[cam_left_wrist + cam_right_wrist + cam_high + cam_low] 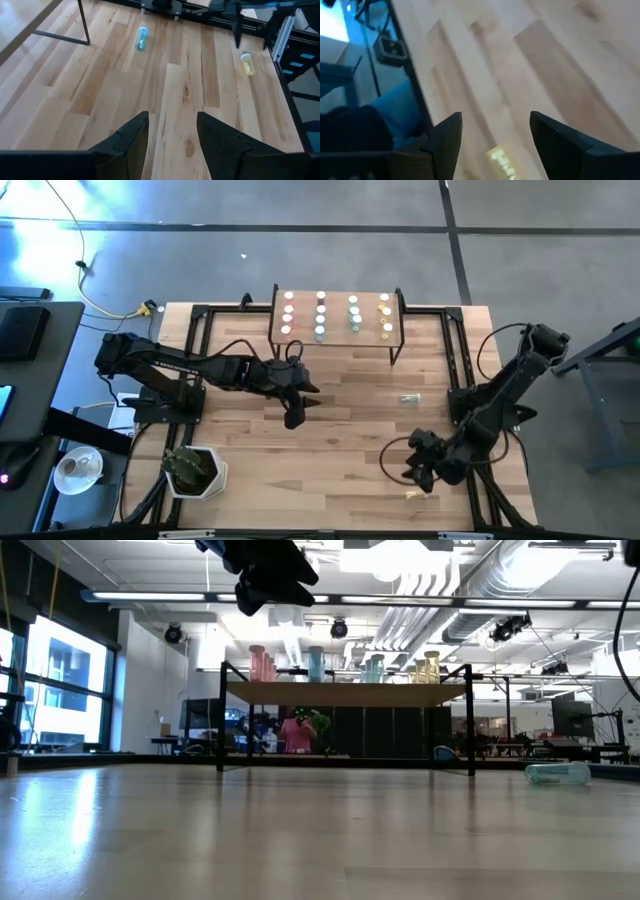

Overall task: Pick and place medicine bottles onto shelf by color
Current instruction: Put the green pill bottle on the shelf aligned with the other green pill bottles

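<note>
Jaws of the right gripper stand wide apart and hold nothing; a yellow bottle lies on its side on the table just ahead of the gap, not touched. In the high view this gripper sits low at the table's near right corner, with the yellow bottle just beside it.

Left gripper — jaws partly open, empty — hangs above the table's middle, well clear of the surface; in the low view it shows only at the top edge. Bare wood lies below it. Ahead of it on the table lie a green bottle and, farther off, the yellow one, both on their sides.

The green bottle lies between the shelf and the right arm, apart from both.

The shelf stands at the table's far edge on black legs. Its top carries four columns of capped bottles — pink, blue, green, yellow from left to right. Nothing blocks either gripper's path to the loose bottles.
</note>
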Tool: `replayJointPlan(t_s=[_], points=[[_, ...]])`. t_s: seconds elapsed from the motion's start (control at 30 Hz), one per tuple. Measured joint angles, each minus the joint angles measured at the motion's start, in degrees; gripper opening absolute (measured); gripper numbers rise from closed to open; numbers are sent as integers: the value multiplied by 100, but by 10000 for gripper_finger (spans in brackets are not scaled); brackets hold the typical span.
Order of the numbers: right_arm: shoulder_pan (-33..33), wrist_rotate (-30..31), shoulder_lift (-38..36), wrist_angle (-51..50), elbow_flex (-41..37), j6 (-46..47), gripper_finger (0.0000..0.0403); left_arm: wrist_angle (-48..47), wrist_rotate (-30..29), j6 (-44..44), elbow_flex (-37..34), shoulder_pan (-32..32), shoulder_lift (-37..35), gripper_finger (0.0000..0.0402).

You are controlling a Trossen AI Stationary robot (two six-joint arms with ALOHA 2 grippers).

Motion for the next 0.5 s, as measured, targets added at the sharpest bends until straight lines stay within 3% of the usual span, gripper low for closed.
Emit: replayJointPlan(t_s=[0.23,0.5], points=[[352,59,577,-87,715,-250,224,8,1,-90,0,0,0,158],[513,256,1242,-2393,1742,-665,224,11,2,-144,0,0,0,158]])
